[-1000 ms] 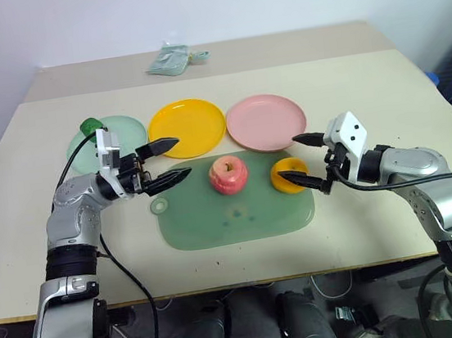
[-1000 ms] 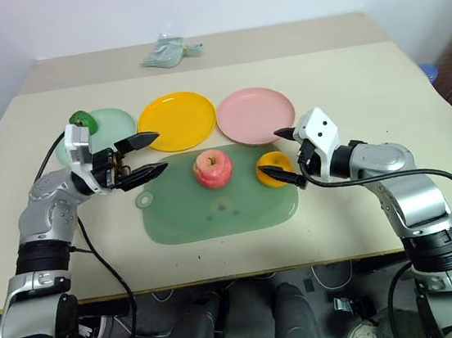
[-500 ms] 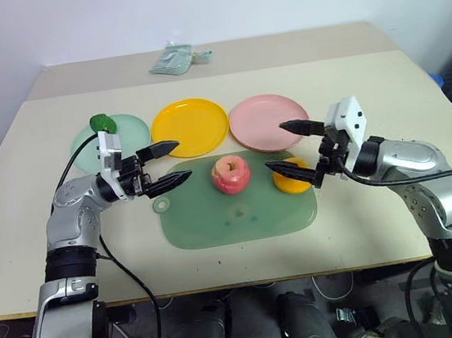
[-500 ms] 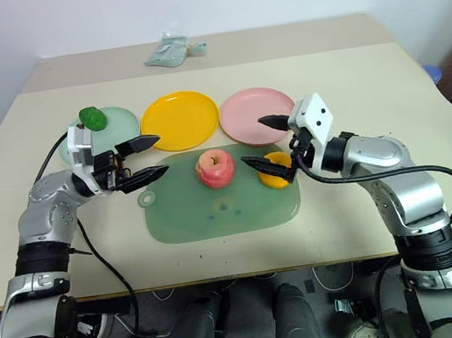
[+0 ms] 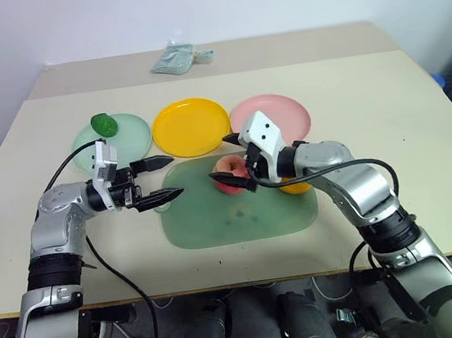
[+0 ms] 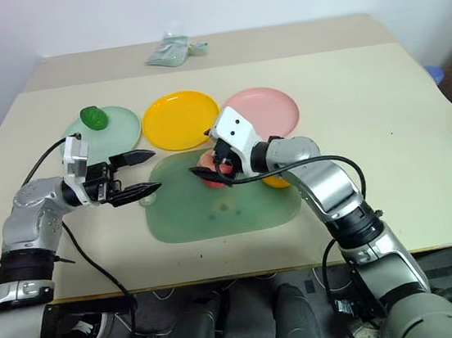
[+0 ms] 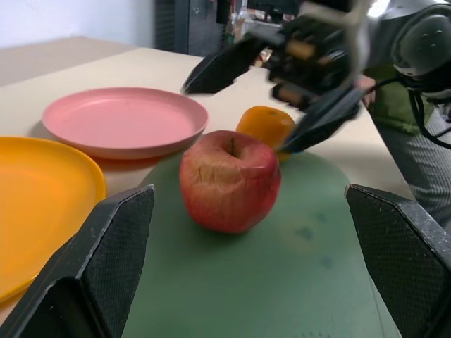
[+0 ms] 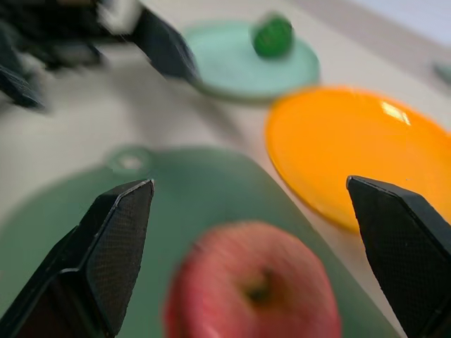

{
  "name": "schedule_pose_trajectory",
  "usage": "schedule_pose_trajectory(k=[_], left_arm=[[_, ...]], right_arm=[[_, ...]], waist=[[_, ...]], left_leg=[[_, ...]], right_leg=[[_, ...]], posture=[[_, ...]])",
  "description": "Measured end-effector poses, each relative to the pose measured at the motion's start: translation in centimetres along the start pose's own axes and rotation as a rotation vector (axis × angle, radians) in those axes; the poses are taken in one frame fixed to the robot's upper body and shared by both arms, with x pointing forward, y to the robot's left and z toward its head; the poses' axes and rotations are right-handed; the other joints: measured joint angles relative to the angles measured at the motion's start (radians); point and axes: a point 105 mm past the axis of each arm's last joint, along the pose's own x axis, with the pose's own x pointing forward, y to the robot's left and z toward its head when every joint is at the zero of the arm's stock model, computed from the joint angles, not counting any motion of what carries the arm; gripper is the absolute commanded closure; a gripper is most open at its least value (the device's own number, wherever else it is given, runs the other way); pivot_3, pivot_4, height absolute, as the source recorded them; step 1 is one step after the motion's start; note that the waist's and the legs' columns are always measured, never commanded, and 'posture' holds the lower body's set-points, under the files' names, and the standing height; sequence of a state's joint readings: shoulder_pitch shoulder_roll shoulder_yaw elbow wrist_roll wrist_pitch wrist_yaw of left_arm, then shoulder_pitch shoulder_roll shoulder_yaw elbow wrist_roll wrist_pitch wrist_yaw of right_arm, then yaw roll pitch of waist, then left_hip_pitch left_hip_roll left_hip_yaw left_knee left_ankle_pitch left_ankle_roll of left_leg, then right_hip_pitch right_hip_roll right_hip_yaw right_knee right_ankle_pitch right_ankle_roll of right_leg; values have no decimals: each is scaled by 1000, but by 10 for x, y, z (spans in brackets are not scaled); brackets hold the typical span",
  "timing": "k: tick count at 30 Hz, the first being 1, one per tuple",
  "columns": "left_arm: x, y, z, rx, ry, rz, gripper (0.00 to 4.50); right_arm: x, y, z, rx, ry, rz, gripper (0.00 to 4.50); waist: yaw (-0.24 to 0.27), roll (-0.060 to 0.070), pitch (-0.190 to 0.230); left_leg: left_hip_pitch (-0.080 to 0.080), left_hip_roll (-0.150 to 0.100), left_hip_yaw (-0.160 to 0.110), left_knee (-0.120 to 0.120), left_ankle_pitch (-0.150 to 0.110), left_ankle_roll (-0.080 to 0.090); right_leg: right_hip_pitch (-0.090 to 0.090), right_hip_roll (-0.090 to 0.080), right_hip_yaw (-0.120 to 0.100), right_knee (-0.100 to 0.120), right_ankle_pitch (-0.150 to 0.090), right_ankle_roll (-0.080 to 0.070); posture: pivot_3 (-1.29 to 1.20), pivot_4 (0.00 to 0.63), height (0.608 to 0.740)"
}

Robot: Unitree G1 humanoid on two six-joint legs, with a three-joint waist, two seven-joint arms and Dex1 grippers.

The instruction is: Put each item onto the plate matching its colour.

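Note:
The red-pink apple [image 5: 230, 170] stands on the pale green board [image 5: 216, 220], with the round orange [image 5: 297, 186] to its right, partly behind my right forearm. My right gripper [image 5: 218, 157] is open, one finger on each side of the apple and neither touching it. The apple [image 8: 254, 296] shows between those fingers in the right wrist view. My left gripper [image 5: 177, 173] is open and empty at the board's left end, pointing at the apple [image 7: 229, 179]. The small dark green fruit [image 5: 103, 122] lies on the mint green plate [image 5: 119, 141]. The yellow plate [image 5: 193, 126] and pink plate [image 5: 292, 116] are bare.
A crumpled pale green packet [image 5: 175, 58] lies at the table's far side. The three plates stand in a row just behind the board. Bare tabletop lies to the right of the pink plate and in front of the board.
My right gripper has swung left from the orange to the apple and now straddles it, still open. My left gripper has drawn back slightly to the left.

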State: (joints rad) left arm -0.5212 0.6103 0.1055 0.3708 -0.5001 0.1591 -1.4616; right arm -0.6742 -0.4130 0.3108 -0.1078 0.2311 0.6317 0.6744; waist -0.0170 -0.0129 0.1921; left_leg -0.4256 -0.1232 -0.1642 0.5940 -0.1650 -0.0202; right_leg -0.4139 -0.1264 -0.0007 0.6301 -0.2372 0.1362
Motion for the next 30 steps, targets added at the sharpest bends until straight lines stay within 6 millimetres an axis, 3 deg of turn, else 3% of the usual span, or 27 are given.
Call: schedule_pose_trajectory(k=[4, 7, 12, 18, 24, 27, 30], left_arm=[[-3, -3, -5, -10, 11, 5, 79], [-2, -5, -4, -1, 12, 4, 79], [-2, -4, -4, 7, 10, 12, 0], [1, -3, -3, 22, -11, 21, 0], [5, 9, -3, 90, -16, 84, 0], [10, 13, -8, 105, -25, 124, 0], [19, 18, -8, 108, -59, 181, 0]], right_arm=[[1, 2, -21, 29, 101, 29, 0], [1, 4, -22, 53, 119, 54, 0], [-1, 5, -21, 102, 126, 83, 1248], [-1, -3, -10, 158, 57, 40, 1250], [-17, -84, 21, 132, -78, -324, 1250], [-26, -112, 10, 137, -55, -469, 1250], [-28, -123, -14, 137, 16, -532, 1250]], waist=[[-2, 0, 0], [-2, 0, 0], [-2, 0, 0], [-2, 0, 0], [1, 0, 0], [0, 0, 0], [-2, 0, 0]], left_leg=[[0, 0, 0, -1, 0, 0], [0, 0, 0, -1, 0, 0], [0, 0, 0, -1, 0, 0], [0, 0, 0, -1, 0, 0], [0, 0, 0, -2, 1, -1], [0, 0, 0, -2, 1, -1], [0, 0, 0, -2, 1, -1]], right_leg=[[-1, 0, 0, 0, 0, 0], [-1, 0, 0, 0, 0, 0], [-1, 0, 0, 0, 0, 0], [-1, 0, 0, 0, 0, 0], [-1, 0, 0, 0, 1, -1], [-1, 0, 0, 0, 1, -1], [-1, 1, 0, 1, 1, -1]], posture=[[0, 150, 740], [0, 150, 740], [0, 150, 740], [0, 150, 740], [0, 150, 740], [0, 150, 740], [0, 150, 740]])
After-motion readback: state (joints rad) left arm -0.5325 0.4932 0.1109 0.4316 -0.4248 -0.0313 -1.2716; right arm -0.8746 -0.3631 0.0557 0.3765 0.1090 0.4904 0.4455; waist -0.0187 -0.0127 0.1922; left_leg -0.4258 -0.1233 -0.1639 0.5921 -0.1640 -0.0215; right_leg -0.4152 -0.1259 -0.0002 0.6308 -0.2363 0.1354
